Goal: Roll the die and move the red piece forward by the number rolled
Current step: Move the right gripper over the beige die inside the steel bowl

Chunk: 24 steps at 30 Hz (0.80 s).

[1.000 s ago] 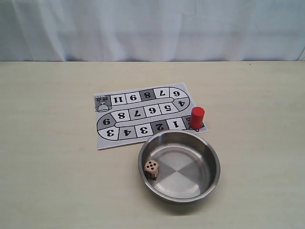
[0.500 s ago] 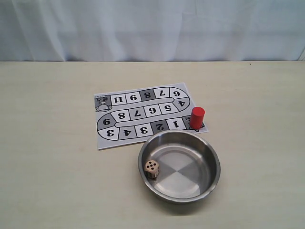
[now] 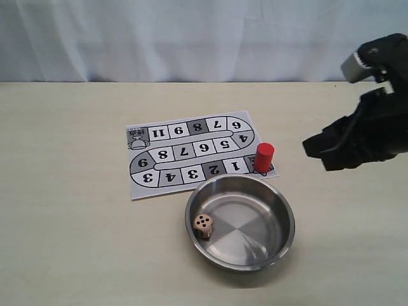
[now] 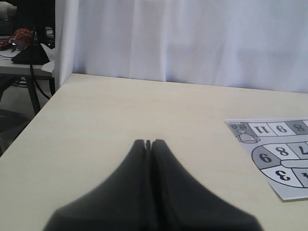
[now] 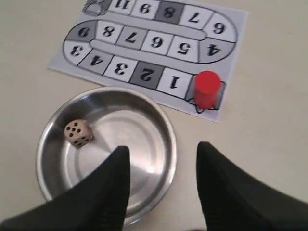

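Exterior view: a printed game board (image 3: pixel 191 153) lies flat on the pale table (image 3: pixel 64 223). The red piece (image 3: pixel 264 157) stands upright on the marked square next to number 1, at the board's 4 o'clock corner. A steel bowl (image 3: pixel 288 217) sits close to the board's 6 o'clock edge. The red piece is at about 1 o'clock from the bowl. The die (image 3: pixel 203 225) rests inside the bowl at its 9 o'clock side, five pips facing up. The right arm (image 3: pixel 363 131) hangs above the table at 3 o'clock from the red piece, apart from it.

Left wrist view: the left gripper (image 4: pixel 148 143) has its fingers pressed together with nothing between them, over bare table, with the board's edge off to one side.

Right wrist view: the right gripper (image 5: pixel 162 150) is part open and empty, off to the right of the bowl. The die lies in the bowl, and the red piece stands on the board beyond it.
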Tool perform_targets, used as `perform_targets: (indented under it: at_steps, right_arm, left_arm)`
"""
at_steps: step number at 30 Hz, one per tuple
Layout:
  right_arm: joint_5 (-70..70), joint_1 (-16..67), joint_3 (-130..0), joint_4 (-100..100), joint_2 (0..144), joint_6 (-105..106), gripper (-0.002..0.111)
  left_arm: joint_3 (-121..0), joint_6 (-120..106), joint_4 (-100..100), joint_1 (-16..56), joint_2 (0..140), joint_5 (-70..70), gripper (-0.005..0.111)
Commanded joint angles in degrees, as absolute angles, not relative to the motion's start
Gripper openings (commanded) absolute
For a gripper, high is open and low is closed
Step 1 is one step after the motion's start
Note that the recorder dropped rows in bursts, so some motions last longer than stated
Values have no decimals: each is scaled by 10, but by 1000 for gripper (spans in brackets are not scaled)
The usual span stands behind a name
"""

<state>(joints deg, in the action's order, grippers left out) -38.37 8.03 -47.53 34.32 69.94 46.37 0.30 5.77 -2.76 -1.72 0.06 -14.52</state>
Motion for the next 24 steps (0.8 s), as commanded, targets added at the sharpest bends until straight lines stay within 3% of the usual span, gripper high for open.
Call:
perform_targets:
  at_steps: [1,6,9,13,24]
  right_arm:
    - [-407,171,-523,277,754,471,42]
    - [-409,265,-564,189,836,456,44]
    - [-403,296,-576,185,886,460,57]
    - [-374,331,-578,185,936,469,59]
    - [-318,335,-578,210,996,469,59]
  left_arm:
    - [0,58,-27,-14,0,-139,0]
    - [0,58,-29,-14,0,-139,0]
    - [0,58,-29,-14,0,-139,0]
    - [0,58,-29,-14,0,-139,0]
    - [0,58,-29,-14,0,-139,0]
